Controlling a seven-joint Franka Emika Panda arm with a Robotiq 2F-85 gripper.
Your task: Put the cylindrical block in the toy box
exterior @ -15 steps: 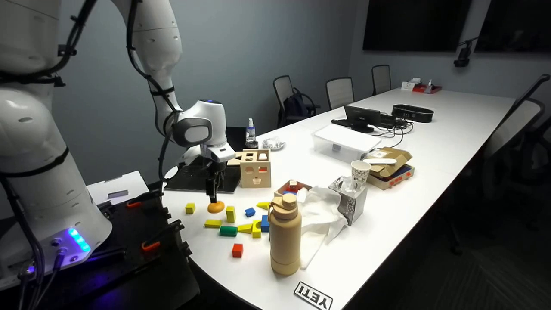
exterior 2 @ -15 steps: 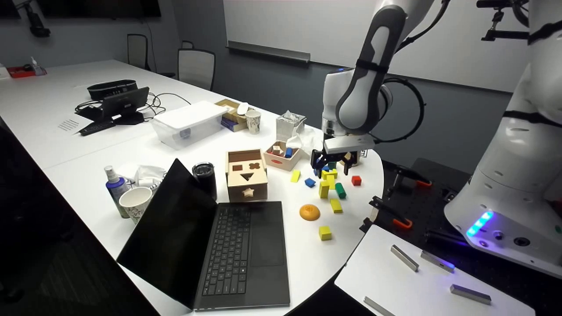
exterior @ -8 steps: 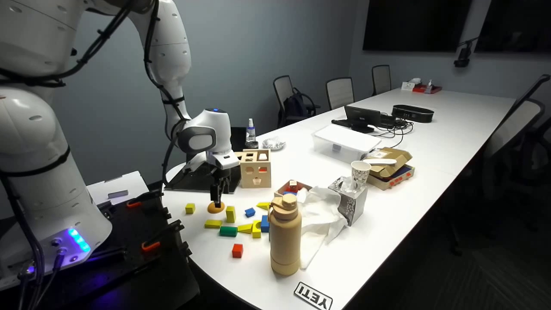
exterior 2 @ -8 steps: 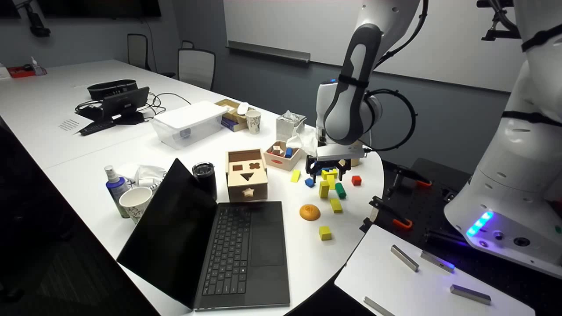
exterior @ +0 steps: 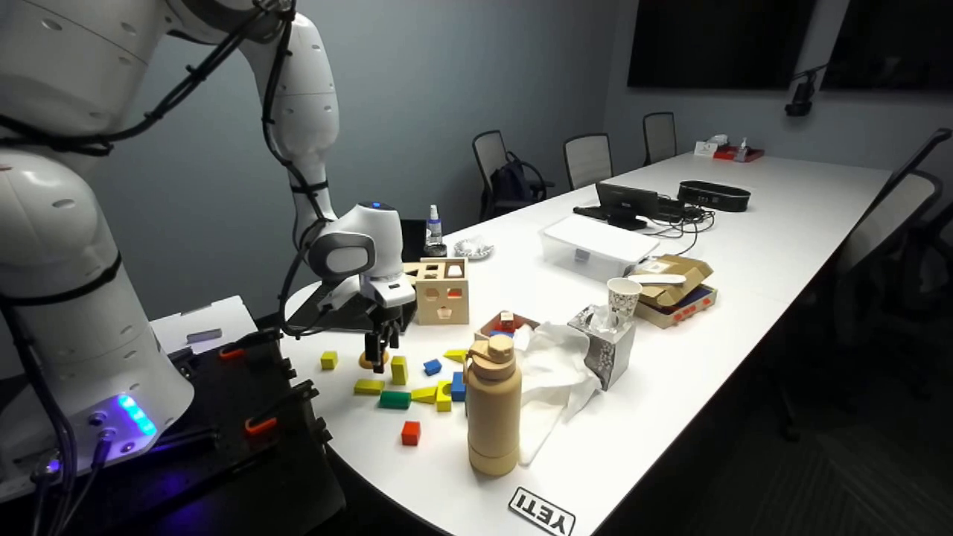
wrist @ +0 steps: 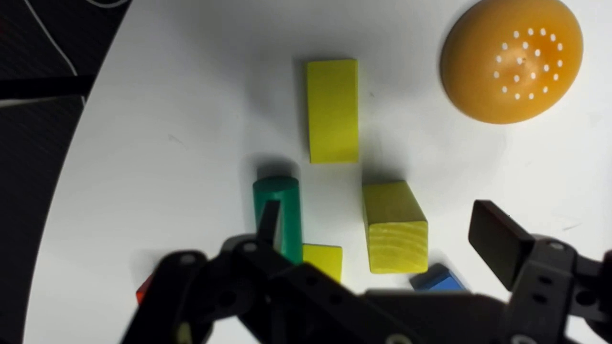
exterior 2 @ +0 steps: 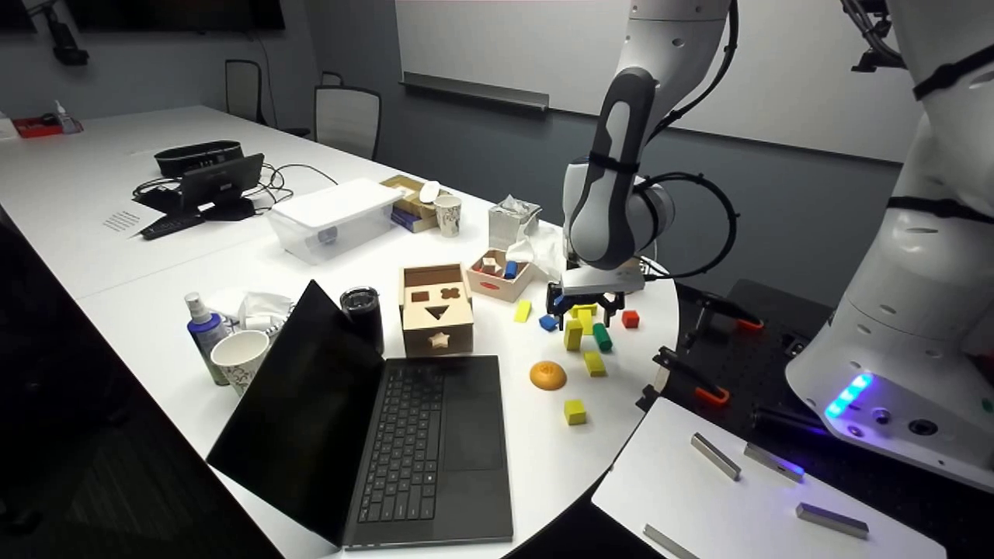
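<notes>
By the rounded edge of the bench (exterior: 365,435), the green cylinder (exterior: 394,400) lies on its side. Higher, off-centre from it, my gripper (wrist: 377,210) hangs, jaws spread, holding nothing; I judge this the approach. Next I'd centre over the cylinder, clear of the upright yellow block (exterior: 399,370). Farther from that edge sits the toy box (exterior: 443,301).

The green block (wrist: 290,217), a cylinder, lies on its side, just below and left of centre in the wrist view, partly hidden. The box (exterior 2: 436,324), pale wood with dark shape holes, stands just left of centre in both exterior views.
</notes>
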